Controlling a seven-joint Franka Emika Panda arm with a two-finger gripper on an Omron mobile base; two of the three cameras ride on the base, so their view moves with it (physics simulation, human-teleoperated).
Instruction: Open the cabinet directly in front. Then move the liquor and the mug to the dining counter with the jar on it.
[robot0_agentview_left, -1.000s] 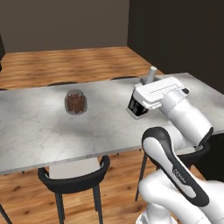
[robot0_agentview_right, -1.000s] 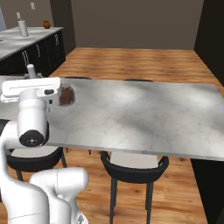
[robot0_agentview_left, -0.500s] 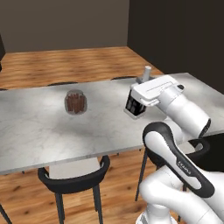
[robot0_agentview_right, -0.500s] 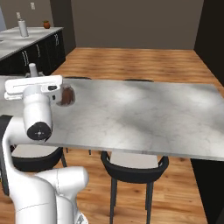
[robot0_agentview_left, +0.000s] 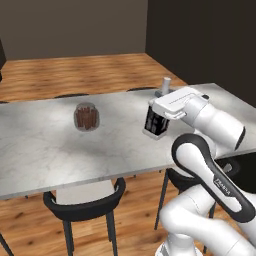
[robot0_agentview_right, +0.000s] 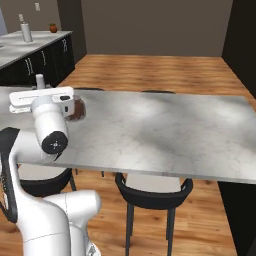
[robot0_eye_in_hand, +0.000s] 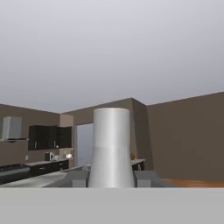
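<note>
Soft even rendered light, faint shadows under chairs, dim dark walls, slightly blurry

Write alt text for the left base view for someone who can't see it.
The white arm's end effector holds the liquor upright over the dining counter, its pale neck rising above the hand. The jar stands apart to the left on the marble, and a black chair is tucked under the near edge.

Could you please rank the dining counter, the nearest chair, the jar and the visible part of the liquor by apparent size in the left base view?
1. Dining counter.
2. Nearest chair.
3. Jar.
4. Liquor: just its neck and cap rise above the end effector, so its full size is hidden.
</note>
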